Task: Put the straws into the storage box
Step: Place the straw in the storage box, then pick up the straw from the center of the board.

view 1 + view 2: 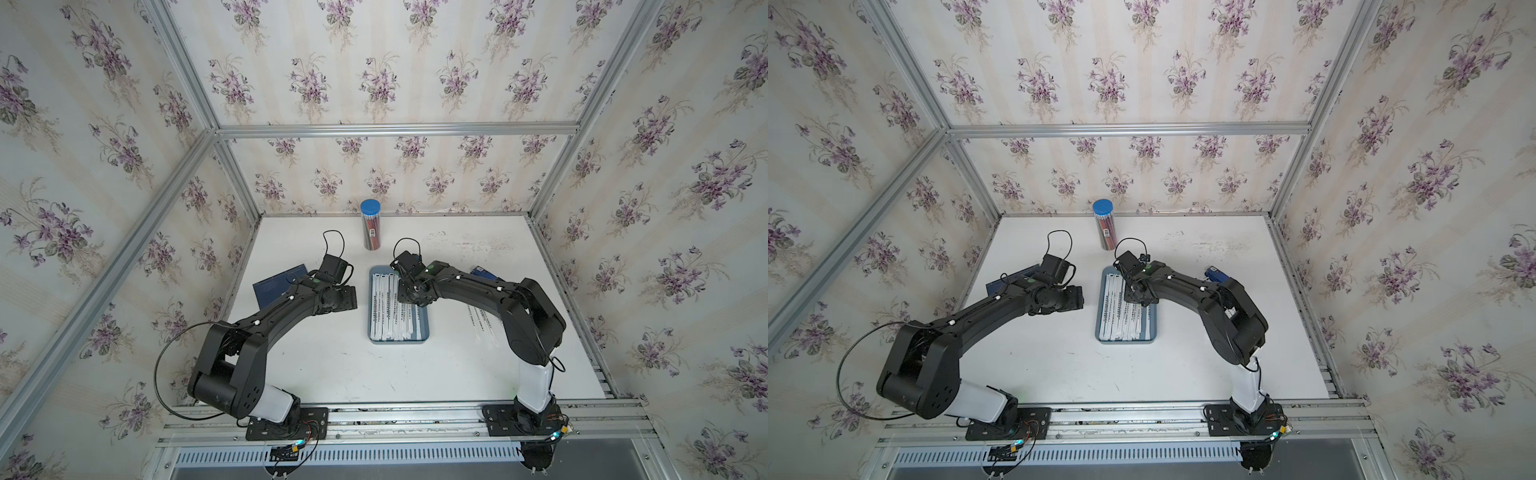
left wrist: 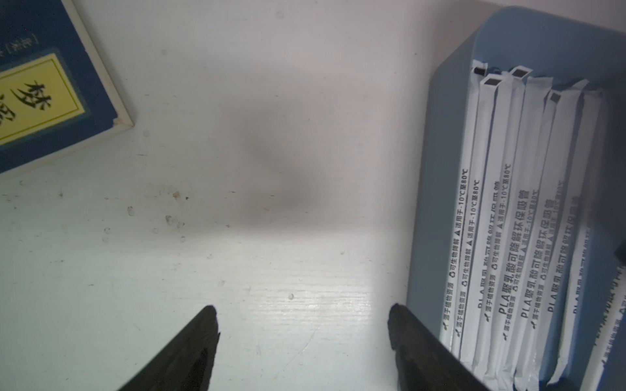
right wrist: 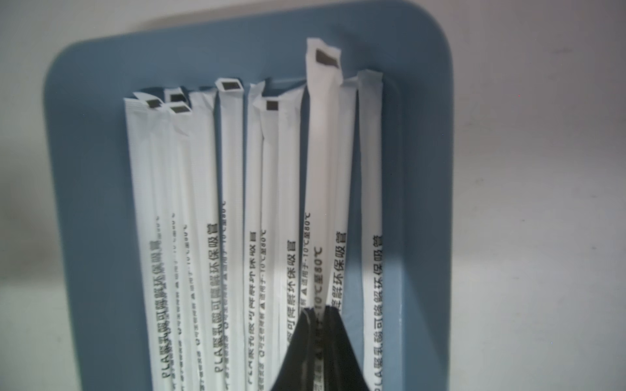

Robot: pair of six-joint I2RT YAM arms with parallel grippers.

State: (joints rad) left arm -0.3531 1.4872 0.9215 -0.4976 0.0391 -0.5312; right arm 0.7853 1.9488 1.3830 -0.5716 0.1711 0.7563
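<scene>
Our right gripper (image 3: pixel 316 309) is clamped on a straw (image 3: pixel 320 152) lying twelve-to-six along the storage box (image 3: pixel 423 169); left gripper (image 2: pixel 303 315) hovers, jaws apart.

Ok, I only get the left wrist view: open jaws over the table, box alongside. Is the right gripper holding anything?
Observer: Yes, the right gripper is shut on one straw, lifted above those in the storage box.
Operator: Any straws outside the box?
Observer: A few loose straws lie on the table, right of the box.
Operator: Anything behind the box?
Observer: A tube of red pencils stands there.
</scene>
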